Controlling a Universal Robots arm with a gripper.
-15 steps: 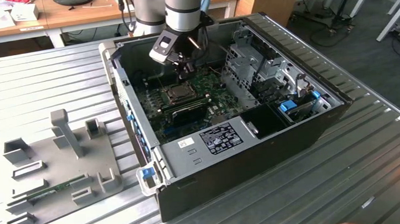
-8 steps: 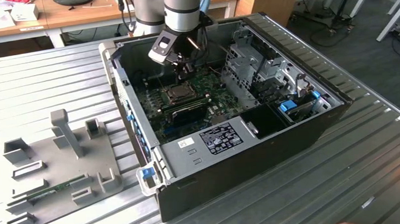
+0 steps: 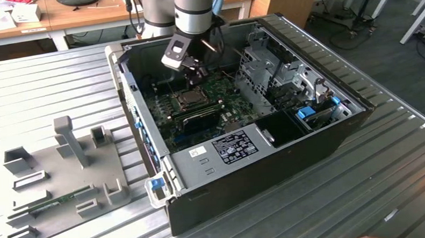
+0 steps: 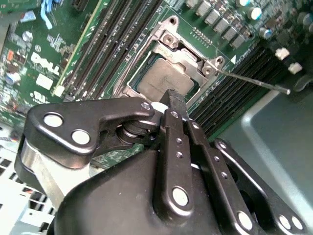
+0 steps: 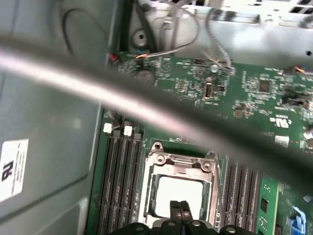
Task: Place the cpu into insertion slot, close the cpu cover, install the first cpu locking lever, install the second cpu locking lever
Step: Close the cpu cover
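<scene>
An open computer case (image 3: 342,140) lies on a ribbed metal worktop (image 3: 53,83). Inside it, toward the exterior view's left of the green board (image 3: 226,105), the cpu (image 4: 164,78) sits in its slot (image 4: 129,85). The cover (image 4: 188,54) appears to lie down around the cpu. A thin lever (image 4: 254,83) sticks out free and is not latched.

With nothing locked, a sideways nudge from the fingertips could probably lift the cover or shift the cpu on the slot's contacts. A hard downward push could mark the chip. A blurred cable (image 5: 98,93) crossing near the wrist might snag.

The gripper (image 4: 172,98) hangs just over one edge of the cpu, fingertips pressed together and holding nothing. Whether it touches the metal cannot be told.
</scene>
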